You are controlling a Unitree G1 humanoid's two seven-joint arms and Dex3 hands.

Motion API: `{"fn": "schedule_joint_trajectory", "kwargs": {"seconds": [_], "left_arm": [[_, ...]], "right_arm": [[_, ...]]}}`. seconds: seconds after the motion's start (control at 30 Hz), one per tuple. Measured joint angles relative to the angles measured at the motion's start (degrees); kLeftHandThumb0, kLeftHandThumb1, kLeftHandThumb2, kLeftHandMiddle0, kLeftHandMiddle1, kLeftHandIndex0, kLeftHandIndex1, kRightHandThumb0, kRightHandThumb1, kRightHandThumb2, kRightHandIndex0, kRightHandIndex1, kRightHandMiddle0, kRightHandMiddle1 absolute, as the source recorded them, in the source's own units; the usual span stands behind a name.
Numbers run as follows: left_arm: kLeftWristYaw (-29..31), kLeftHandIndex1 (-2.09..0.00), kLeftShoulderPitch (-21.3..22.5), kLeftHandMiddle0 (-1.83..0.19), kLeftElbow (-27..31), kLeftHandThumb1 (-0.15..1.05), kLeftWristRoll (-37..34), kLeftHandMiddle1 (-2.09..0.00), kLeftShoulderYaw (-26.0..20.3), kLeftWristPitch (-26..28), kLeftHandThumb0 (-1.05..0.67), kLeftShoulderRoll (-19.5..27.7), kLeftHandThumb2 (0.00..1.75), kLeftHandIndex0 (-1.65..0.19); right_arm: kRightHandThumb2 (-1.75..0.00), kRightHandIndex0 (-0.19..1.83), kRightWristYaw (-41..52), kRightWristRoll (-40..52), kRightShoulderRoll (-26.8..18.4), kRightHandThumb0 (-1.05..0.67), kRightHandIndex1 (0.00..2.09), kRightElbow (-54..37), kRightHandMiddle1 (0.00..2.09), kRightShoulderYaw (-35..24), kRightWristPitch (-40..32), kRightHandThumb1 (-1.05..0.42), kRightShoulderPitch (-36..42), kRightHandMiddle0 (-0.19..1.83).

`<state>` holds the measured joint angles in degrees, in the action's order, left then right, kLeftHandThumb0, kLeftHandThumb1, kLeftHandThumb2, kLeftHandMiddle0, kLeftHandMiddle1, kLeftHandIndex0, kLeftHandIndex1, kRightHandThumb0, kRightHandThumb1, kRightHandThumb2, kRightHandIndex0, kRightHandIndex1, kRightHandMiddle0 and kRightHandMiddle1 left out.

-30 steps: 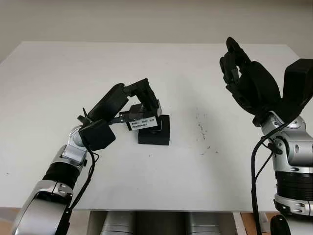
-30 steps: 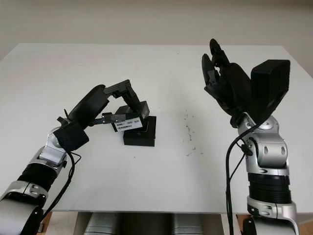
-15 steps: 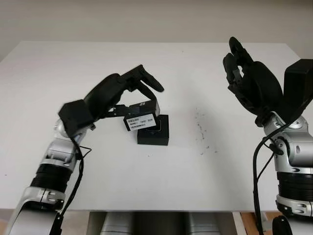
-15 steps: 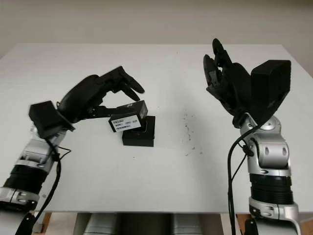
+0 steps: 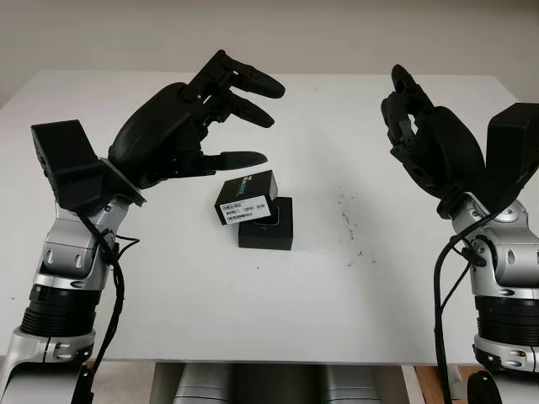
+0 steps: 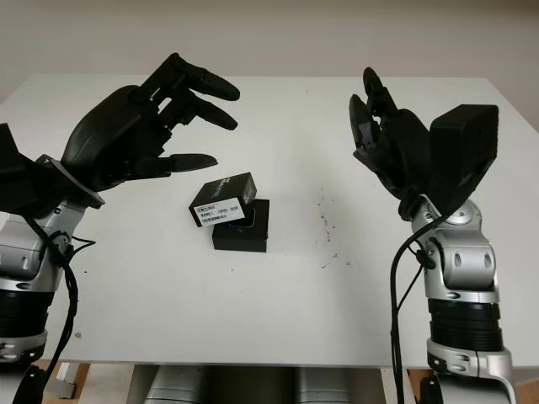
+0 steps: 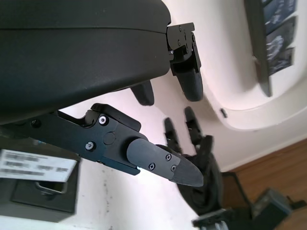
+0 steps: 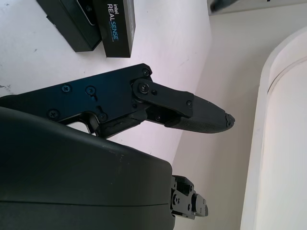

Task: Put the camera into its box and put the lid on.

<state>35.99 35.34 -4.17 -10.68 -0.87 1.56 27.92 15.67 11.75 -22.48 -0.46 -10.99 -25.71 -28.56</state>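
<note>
Lid released, left hand lifted clear

Left hand (image 5: pixel 189 126) has risen off the lid (image 5: pixel 247 198) since half a second ago, when its fingers were on it; it now hangs open above and to the outer side of the lid, holding nothing. The lid, black with a white label on its near side, lies askew on the black box (image 5: pixel 267 231), overlapping the box's far-left corner and not seated square; both sit just below and inboard of the left hand's fingertips. Whether the camera is inside cannot be told.

Right hand (image 5: pixel 429 139) is raised and open well apart to the right, palm toward the box, much as before.

Between the two hands the white table (image 5: pixel 337 320) is bare but for small dark specks (image 5: pixel 349 231) right of the box. Box and lid sit near the table's middle, well away from every edge.
</note>
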Motion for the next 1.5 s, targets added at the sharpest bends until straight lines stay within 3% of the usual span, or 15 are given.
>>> {"fn": "schedule_joint_trajectory", "kwargs": {"seconds": [0.1,0.17,0.27,0.4,0.9,1.5], "left_arm": [[3.2,-0.41,7.4,0.05,-7.9,0.96,8.2,-0.31,3.4,0.1,-0.72,5.2,0.05,0.10],[6.4,-0.27,13.2,0.00,-14.0,0.95,14.8,-0.16,7.8,0.1,-0.79,7.9,0.05,0.07],[10.1,-0.20,18.8,-0.01,-19.6,0.95,22.2,-0.10,13.4,0.2,-0.82,9.0,0.05,0.08],[12.1,-0.15,22.5,0.04,-23.2,0.93,28.2,-0.05,18.1,-0.1,-0.84,8.4,0.05,0.11],[16.1,-0.11,23.2,0.04,-23.8,0.92,29.6,-0.07,19.3,0.1,-0.93,5.9,0.05,0.12],[13.7,-0.10,22.1,0.08,-25.5,0.95,34.5,-0.04,20.9,-2.4,-0.96,5.4,0.06,0.11]], "right_arm": [[-0.69,-0.15,-0.1,-0.1,0.1,-0.64,0.05,0.1,0.06,0.0,0.0,-1.05,0.0,-0.14],[-0.69,-0.14,-0.1,0.0,0.2,-0.64,0.06,0.1,0.06,0.0,0.0,-1.05,0.0,-0.13],[-0.69,-0.14,-0.1,0.0,0.3,-0.65,0.05,0.1,0.06,0.0,0.0,-1.05,0.0,-0.14],[-0.69,-0.15,-0.1,-0.1,0.3,-0.66,0.05,0.1,0.05,0.0,0.1,-1.05,0.1,-0.14],[-0.69,-0.15,-0.4,-0.1,0.5,-0.65,0.05,0.1,0.06,0.0,0.1,-1.05,0.1,-0.13],[-0.69,-0.12,-1.3,0.1,0.6,-0.61,0.06,-0.2,0.06,0.0,-0.3,-1.05,0.1,-0.11]]}}
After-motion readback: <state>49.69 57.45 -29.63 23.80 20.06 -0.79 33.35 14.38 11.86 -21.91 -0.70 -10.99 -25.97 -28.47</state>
